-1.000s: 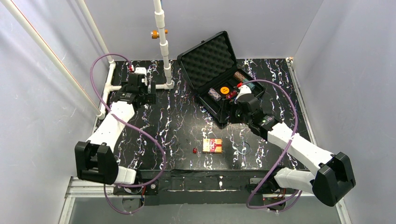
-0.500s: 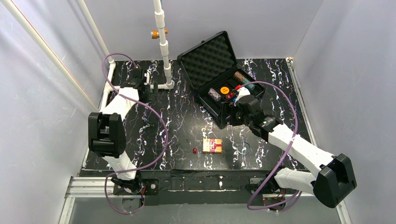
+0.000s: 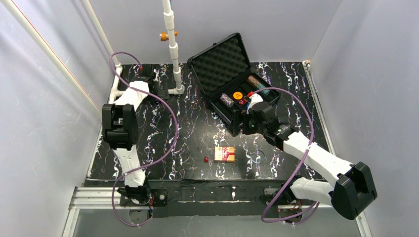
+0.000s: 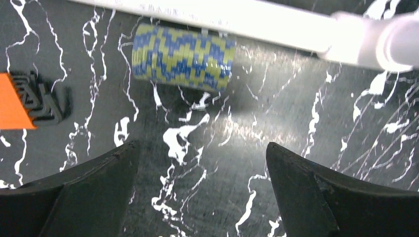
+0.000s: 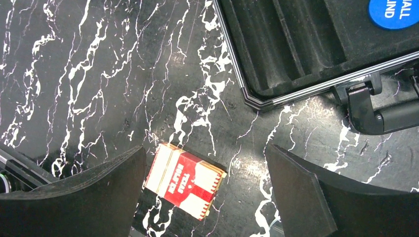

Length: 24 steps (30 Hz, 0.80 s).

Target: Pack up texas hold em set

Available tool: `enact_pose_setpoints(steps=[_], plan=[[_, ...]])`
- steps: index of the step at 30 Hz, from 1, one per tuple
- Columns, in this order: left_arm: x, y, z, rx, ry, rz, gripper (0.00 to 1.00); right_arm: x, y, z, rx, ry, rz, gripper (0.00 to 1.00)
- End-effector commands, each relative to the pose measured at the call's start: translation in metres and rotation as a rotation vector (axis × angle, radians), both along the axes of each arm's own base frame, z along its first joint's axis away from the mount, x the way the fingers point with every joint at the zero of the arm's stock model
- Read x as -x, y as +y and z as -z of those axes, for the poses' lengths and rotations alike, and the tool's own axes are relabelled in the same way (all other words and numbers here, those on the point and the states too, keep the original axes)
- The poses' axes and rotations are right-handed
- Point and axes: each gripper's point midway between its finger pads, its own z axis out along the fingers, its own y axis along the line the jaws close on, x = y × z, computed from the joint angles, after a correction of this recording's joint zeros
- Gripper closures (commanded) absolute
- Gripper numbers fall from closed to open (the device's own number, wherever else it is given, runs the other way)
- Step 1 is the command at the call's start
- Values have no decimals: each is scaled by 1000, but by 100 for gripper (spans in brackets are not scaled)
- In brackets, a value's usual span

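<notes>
Your left gripper is spread wide and holds nothing. The stack of blue-and-yellow chips lies on its side on the table, just ahead of the gripper at the far left. Its far side lies close to the white pipe.

The stack's long axis runs along the pipe and almost in line with the gap between your two fingers, tilted only a little. It sits slightly left of the middle of that gap and looks shorter than the opening. My judgement is that going straight forward would let the fingers close on the two flat ends and keep the chips together. The pipe leaves little room behind the stack, so watch the fingertips there. An orange piece lies off to the left, clear of that path.

Your right gripper is also wide open and empty. It hangs by the near corner of the open case, well apart from the chips, so the left arm is the one for them. The card box lies flat on the table below the right gripper, with a red die just beside it.
</notes>
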Motion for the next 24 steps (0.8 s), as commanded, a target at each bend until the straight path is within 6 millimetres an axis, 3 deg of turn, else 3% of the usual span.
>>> enact_pose_setpoints(steps=[1, 12, 24], plan=[[-11, 13, 0, 27, 28, -80, 2, 3, 2, 1, -8, -18, -27, 2], [-42, 22, 13, 47, 43, -80, 2, 7, 2, 8, 3, 0, -42, 2], [-54, 20, 28, 39, 72, -16, 3, 10, 2, 14, 9, 28, -42, 2]])
